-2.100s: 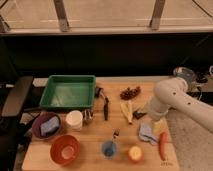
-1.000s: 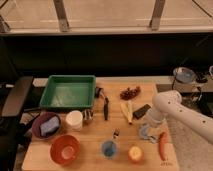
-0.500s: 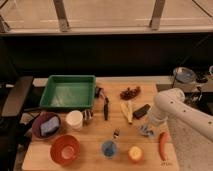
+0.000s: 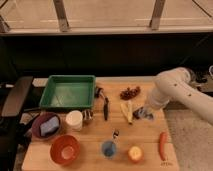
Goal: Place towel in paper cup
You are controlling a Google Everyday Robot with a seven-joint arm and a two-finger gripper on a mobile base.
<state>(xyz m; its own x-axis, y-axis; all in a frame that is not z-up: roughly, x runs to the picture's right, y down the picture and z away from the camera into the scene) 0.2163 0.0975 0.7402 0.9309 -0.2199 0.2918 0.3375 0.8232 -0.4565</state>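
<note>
The towel (image 4: 148, 115) is a small blue-grey cloth bunched at the tip of my gripper (image 4: 143, 112), just right of the banana (image 4: 127, 111). The gripper appears shut on it and holds it slightly above the wooden table (image 4: 90, 162). The white arm (image 4: 172, 90) reaches in from the right. The white paper cup (image 4: 74, 120) stands upright on the left half of the table, below the green tray (image 4: 67, 92) and well left of the gripper.
A purple bowl (image 4: 45, 125) with a blue item and an orange bowl (image 4: 65, 149) sit front left. A blue cup (image 4: 108, 148), an orange fruit (image 4: 135, 153) and a red carrot-like item (image 4: 162, 145) line the front. Grapes (image 4: 130, 92) and a black utensil (image 4: 106, 107) lie mid-table.
The gripper closed on the towel, and the towel now sits higher and bunched at the gripper tip, off its earlier spot on the table.
</note>
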